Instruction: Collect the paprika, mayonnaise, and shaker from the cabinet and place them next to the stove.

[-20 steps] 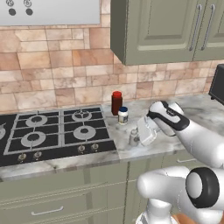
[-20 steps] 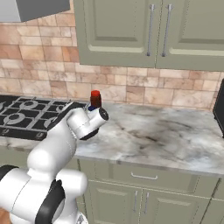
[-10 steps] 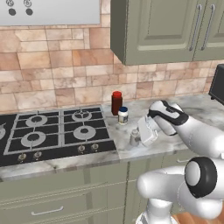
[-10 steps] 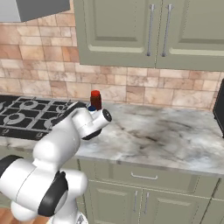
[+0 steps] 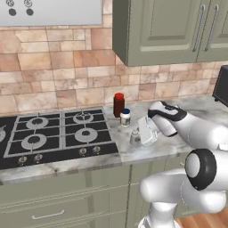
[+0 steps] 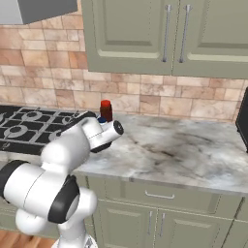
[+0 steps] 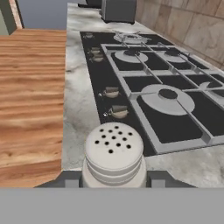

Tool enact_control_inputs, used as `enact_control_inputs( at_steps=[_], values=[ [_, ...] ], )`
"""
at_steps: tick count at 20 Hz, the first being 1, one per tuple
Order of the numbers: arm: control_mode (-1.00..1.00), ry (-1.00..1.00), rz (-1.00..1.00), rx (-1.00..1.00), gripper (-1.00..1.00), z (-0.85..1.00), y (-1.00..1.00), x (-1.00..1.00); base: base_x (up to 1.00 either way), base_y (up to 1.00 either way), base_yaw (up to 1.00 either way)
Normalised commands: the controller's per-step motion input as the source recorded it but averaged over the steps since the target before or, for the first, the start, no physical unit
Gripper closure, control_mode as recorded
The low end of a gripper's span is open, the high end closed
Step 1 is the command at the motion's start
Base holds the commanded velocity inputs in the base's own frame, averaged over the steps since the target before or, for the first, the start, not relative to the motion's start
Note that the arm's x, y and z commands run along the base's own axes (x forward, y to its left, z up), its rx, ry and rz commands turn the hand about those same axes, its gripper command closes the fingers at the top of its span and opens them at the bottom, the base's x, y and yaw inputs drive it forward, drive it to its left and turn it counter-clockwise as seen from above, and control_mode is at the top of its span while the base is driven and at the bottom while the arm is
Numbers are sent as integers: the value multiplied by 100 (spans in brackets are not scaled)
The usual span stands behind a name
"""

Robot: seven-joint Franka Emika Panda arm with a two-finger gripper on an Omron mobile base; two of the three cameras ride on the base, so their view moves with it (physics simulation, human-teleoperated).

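The small grey shaker stands at the counter's front, just right of the stove. My gripper is shut on it. In the hand view the shaker, with its perforated domed top, sits between the two fingers of the gripper, and the stove stretches beyond. Behind the shaker stand the red-capped paprika and the white mayonnaise with its blue lid, close together near the stove's back right corner. The paprika also rises behind my arm. The cabinet above has its doors closed.
A black microwave stands at the counter's far right. The marble counter runs right of the stove. A range hood hangs over the burners. The stove's knobs line its front edge near the shaker.
My arm's lower links have shifted slightly. The gripper stays on the shaker and has moved a little left, toward the stove.
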Motion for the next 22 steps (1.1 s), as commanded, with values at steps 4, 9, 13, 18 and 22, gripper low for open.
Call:
enact_control_inputs(
  at_steps=[4,9,13,18,22],
  values=[
    [-100,-1,0,0,100,-14,0,24,0,0,0],
    [-100,0,0,0,100,-20,0,23,0,0,0],
    [-100,1,0,0,100,-24,0,24,0,0,0],
    [-100,0,0,2,100,-24,0,25,0,0,0],
    [-100,0,0,1,100,-27,0,23,0,0,0]
  ],
)
